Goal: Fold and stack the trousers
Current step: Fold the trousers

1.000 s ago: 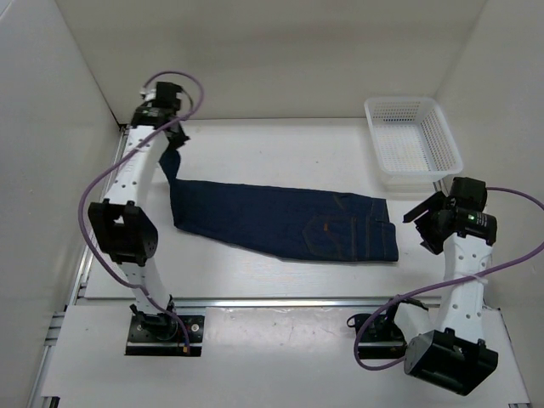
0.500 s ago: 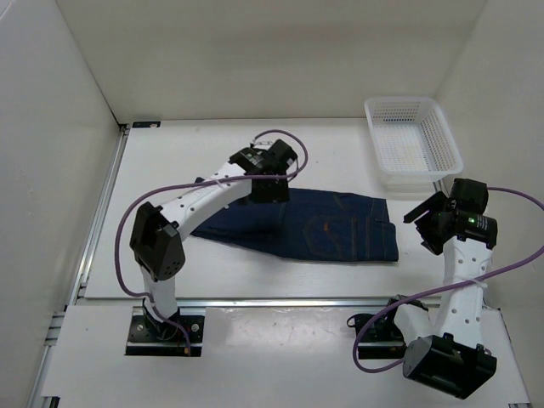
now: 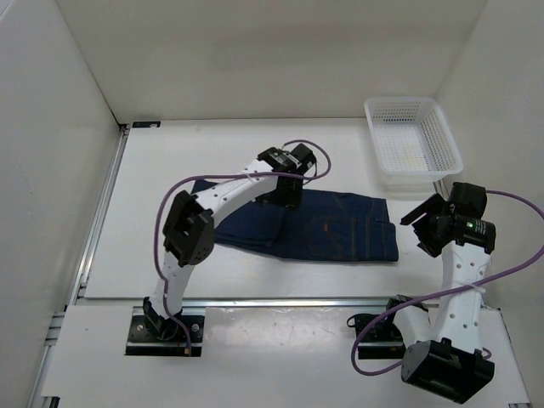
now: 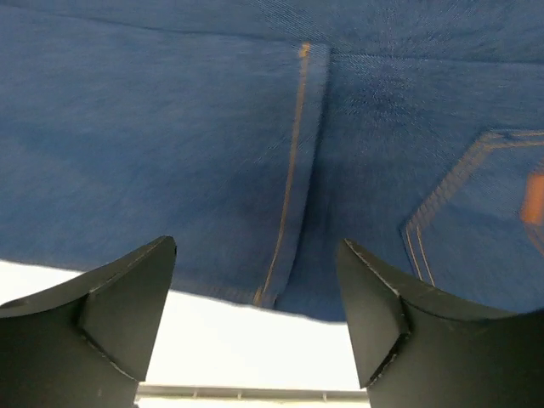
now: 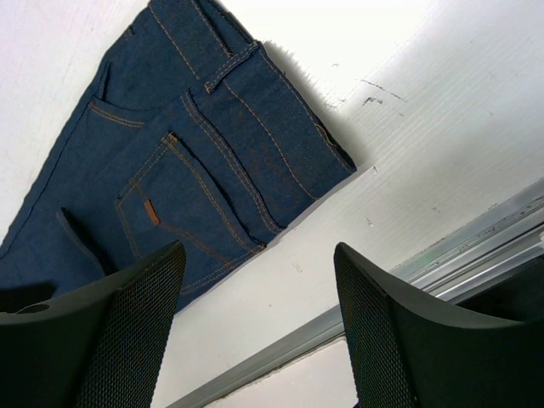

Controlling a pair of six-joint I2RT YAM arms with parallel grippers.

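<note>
The trousers (image 3: 340, 228) lie flat in the middle of the counter (image 3: 229, 144), with the waist end pointing to the right side. The left hand (image 4: 255, 251) is over the leg part, close to the cloth, its fingers spread apart and holding nothing. The right hand (image 5: 259, 255) is beside the waist end, apart from the cloth, also released and empty. A white basket (image 3: 414, 140) stands in the far right corner.
</note>
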